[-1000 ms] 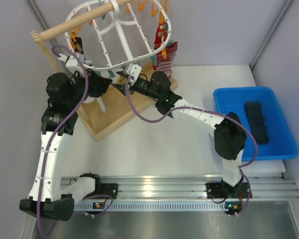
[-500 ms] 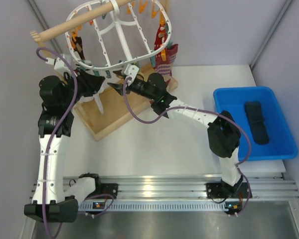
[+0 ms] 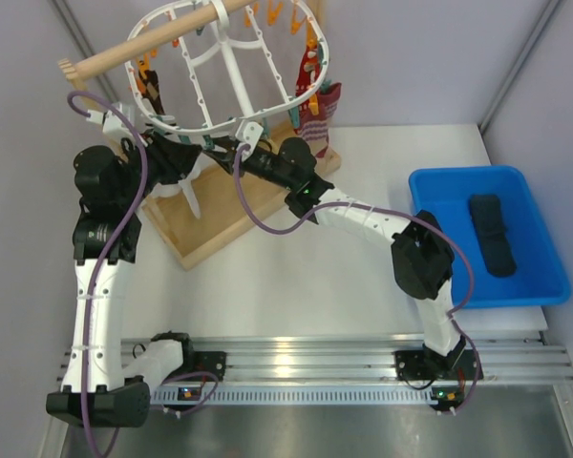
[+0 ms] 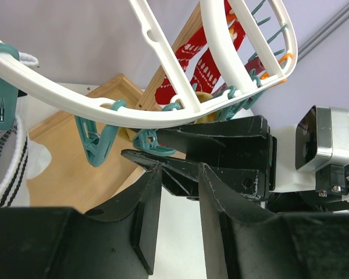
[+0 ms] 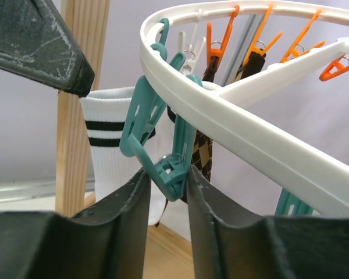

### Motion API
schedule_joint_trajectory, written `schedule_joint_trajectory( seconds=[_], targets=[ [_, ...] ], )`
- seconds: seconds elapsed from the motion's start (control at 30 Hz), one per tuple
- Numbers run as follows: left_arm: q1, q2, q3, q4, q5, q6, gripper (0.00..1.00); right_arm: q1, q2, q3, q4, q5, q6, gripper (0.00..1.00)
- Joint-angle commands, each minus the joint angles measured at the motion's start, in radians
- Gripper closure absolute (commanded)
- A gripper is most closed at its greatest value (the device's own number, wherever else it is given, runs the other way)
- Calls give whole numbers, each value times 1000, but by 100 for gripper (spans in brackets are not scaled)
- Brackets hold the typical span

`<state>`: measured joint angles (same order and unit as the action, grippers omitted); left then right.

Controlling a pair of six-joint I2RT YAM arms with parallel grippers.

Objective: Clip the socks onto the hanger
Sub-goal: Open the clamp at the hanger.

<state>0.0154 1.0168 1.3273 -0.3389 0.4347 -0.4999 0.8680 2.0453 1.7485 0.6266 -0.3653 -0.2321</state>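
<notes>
The hanger [image 5: 250, 148] tilts above the far left of the table [image 3: 296, 277], several socks already pegged to its rim; the blue bin [image 3: 446, 229] sits well apart at the right, one dark sock [image 3: 492, 234] lying in it; my two arms meet under the hanger's near rim. My right pincer [image 5: 168, 172], wider a second ago, has just narrowed onto the tail of a teal clip [image 5: 136, 125] and pinches it between both fingers; seen from above, that arm has also crept closer to the rim. My left pincer [image 4: 180, 168] faces it just beside, jaws a narrow gap apart, nothing between them. A white sock [image 5: 113, 157] with black stripes hangs pegged just behind the clip. By my reading the squeeze is meant to open the clip's mouth, yet I hold no sock to feed it; the dark one looks next, and it is still in the bin.
</notes>
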Motion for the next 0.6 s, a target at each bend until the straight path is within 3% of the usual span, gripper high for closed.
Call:
schedule_joint_trajectory(
  seconds=[0.0,0.17,0.57],
  targets=[
    [6,-7,4,74,22,7,63,11,-2,40,53,-32,20,74],
    [4,-12,-2,83,32,133,54,-1,-36,29,35,-72,91,99],
    [5,23,-11,115,148,175,43,-73,-123,29,-120,-300,454,100]
  ],
)
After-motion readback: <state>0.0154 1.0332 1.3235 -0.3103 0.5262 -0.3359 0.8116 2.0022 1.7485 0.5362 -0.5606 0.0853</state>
